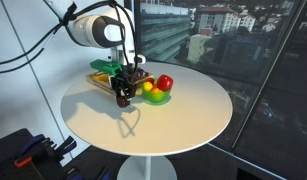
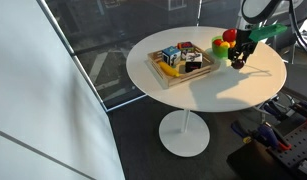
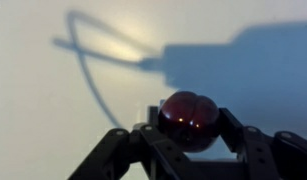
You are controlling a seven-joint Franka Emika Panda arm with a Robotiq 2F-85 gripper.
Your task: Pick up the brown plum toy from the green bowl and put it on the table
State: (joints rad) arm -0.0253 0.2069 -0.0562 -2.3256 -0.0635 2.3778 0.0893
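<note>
Two jaws of the gripper (image 3: 189, 128) pinch the brown plum toy (image 3: 188, 110) from either side in the wrist view. The toy shows as a dark, glossy maroon ball with small highlights on its skin. Beyond it lies the pale surface of the table (image 3: 53, 110), crossed by the broad shadow of the arm and the thin curved shadow of a cable.

In both exterior views the gripper (image 1: 121, 97) (image 2: 239, 60) points down over the table (image 1: 188, 125) (image 2: 218, 100), just beside the green bowl (image 1: 158, 99) (image 2: 221, 53) and outside its rim. The toy itself is small and dark but can be made out there at the tips of the black fingers. A shadow falls on the tabletop a little below the gripper in an exterior view, so the toy appears to be held clear of the surface, though contact cannot be ruled out.

The bowl holds a shiny red fruit toy (image 1: 165, 82) and a yellow fruit toy (image 1: 149, 90). A rectangular wooden tray (image 2: 180, 64) filled with small coloured items sits beside the bowl.
</note>
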